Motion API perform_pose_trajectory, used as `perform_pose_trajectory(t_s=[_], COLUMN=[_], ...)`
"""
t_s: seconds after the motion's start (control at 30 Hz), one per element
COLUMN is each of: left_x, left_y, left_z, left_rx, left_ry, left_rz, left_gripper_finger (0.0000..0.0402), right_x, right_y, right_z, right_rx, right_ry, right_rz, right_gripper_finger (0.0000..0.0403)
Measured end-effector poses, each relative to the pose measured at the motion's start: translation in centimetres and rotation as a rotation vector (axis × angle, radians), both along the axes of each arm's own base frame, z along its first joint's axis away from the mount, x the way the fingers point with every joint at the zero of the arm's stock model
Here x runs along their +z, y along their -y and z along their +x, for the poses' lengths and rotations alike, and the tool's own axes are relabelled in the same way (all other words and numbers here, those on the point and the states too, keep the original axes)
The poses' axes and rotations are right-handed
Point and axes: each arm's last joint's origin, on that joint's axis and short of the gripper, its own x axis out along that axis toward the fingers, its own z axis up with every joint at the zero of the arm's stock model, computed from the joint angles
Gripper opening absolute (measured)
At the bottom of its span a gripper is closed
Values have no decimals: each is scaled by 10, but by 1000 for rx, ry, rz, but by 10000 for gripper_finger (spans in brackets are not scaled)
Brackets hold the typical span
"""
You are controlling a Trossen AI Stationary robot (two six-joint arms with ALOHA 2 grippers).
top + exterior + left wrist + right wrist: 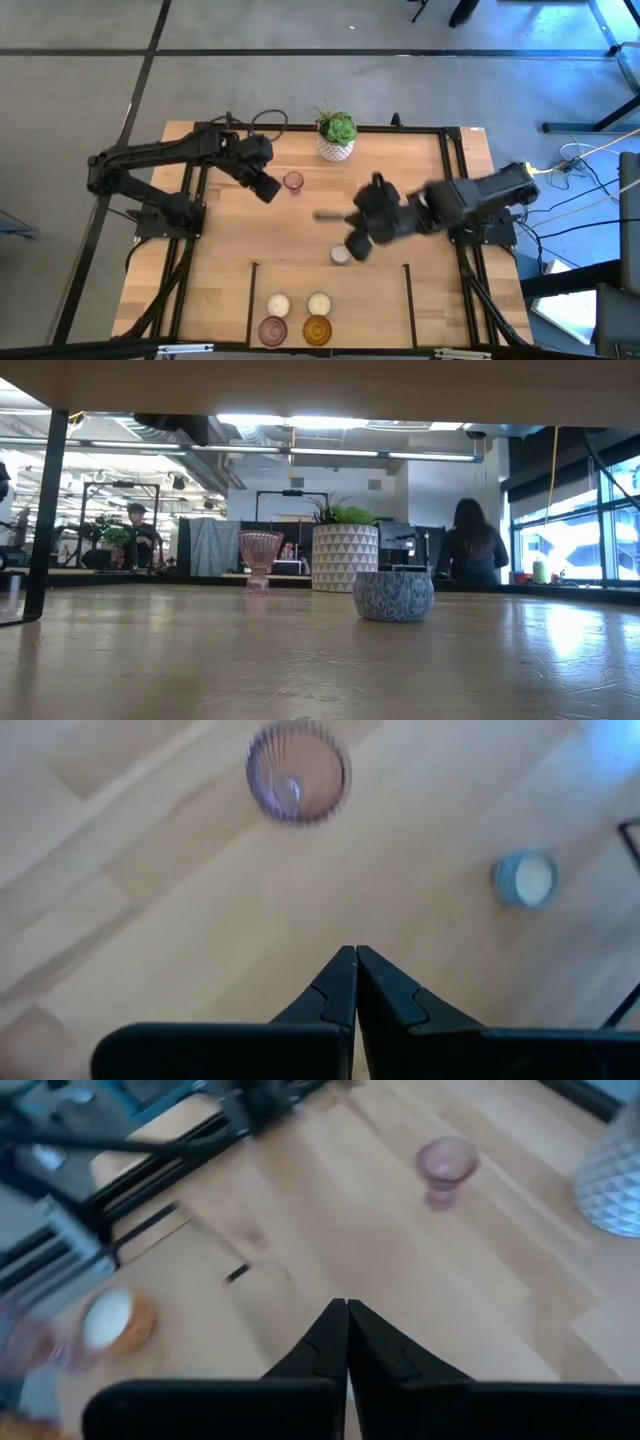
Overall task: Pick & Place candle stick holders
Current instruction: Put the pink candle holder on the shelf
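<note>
Four small round holders [297,318] cluster at bottom centre of the wooden tabletop [210,260]; both tools, left tool [268,190] and right tool [357,243], are closed and empty, with a pink glass holder [293,181] beside the left.

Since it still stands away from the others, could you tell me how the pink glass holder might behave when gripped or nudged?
The pink glass holder has a wide bowl on a narrow stem, so a sideways nudge could probably tip it. It looks like ribbed glass, likely slippery and fragile, so grip gently.

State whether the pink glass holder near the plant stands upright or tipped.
Upright: the pink glass holder rests on its foot, bowl opening upward, in the low view.
</note>
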Motion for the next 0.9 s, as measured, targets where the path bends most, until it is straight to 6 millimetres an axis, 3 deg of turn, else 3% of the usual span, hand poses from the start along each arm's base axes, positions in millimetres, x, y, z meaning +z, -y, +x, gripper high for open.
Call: perform_pose_trajectory(t_s=[0.23,0.4,0.63,0.9], left_x=[7,16,20,20], left_y=[41,69,100,120], left_z=[-8,-19,-29,-34], left_rx=[-25,11,31,23], left_ry=[5,69,142,180], left_rz=[30,94,146,168], left_gripper_finger=[2,2,2,2], right_x=[-16,-44,-91,-133], right_y=[81,118,140,159], right_z=[36,62,103,127], right_rx=[-92,-70,-39,-89], right_ry=[-89,-182,-215,-267], right_rz=[148,258,354,363], right_gripper_finger=[50,116,212,221])
